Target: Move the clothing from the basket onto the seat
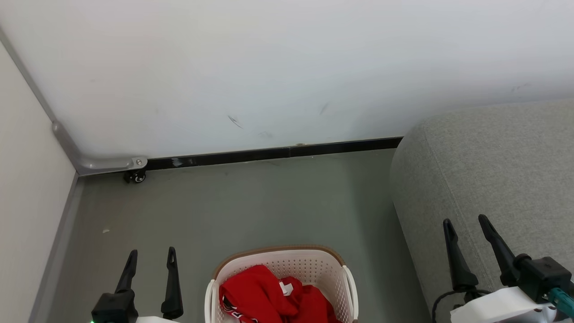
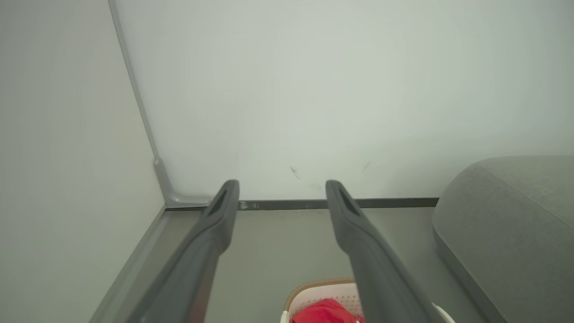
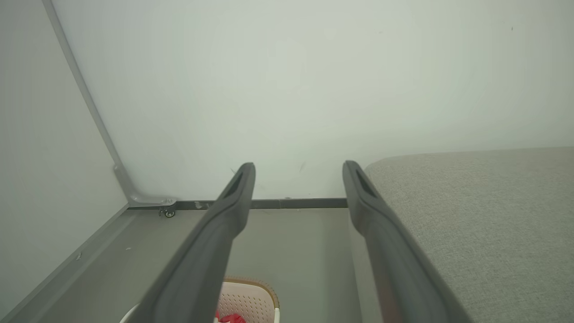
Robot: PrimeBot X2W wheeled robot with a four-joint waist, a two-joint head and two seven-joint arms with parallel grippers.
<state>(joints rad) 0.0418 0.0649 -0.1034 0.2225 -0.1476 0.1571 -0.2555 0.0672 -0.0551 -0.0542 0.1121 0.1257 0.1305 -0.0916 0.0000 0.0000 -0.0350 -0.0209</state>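
Left pincer (image 1: 152,251) and right pincer (image 1: 464,219) agape, empty, tips toward wall (image 1: 287,67); between, clothing (image 1: 264,291) in basket (image 1: 278,248), axis indeterminate.

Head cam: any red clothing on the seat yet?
No, the red clothing sits in the basket; the visible part of the grey seat carries none.

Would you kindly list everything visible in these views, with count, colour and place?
Cream-white perforated plastic basket: one, cream-white with a brown rim, on the grey floor, bottom centre.
Soft red fabric clothing: one heap, red with a white tag, inside the basket.
Light-grey woven upholstered seat: one, light grey, right of the basket.
Small castor wheel: one, black, at the foot of the white wall.
Skirting strip: one, black, along the wall's foot.
Left pincer: one, dark, open, lower left.
Right pincer: one, dark, open, before the seat.
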